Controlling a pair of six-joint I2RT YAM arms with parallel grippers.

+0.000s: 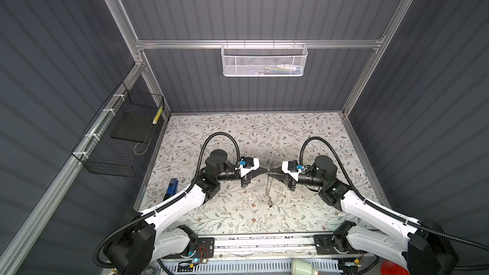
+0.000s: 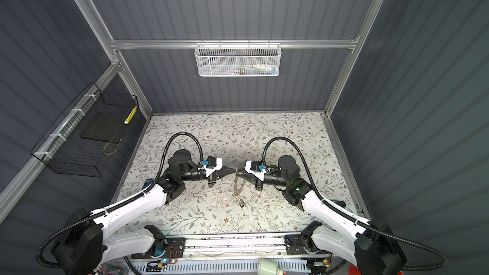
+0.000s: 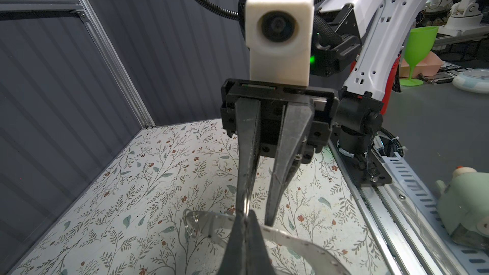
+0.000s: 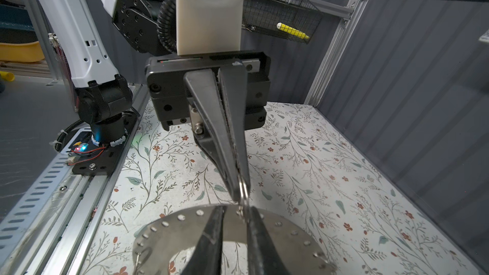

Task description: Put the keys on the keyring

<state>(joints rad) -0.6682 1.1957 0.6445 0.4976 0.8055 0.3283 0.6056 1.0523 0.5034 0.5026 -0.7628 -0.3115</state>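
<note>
Left gripper, right gripper, so two; keyring, one; small wire ring, two; blue block, one; white basket, black basket, so two; bench, one.

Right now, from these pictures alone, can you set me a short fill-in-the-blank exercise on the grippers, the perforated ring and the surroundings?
1. The left gripper is ___ on a small wire loop at the rim of the flat grey perforated metal ring.
2. The blue rectangular block lies on the floral table beside the ___ arm.
3. The white mesh basket hangs from the rail on the ___ wall.

Missing words: shut; left; back.
</note>
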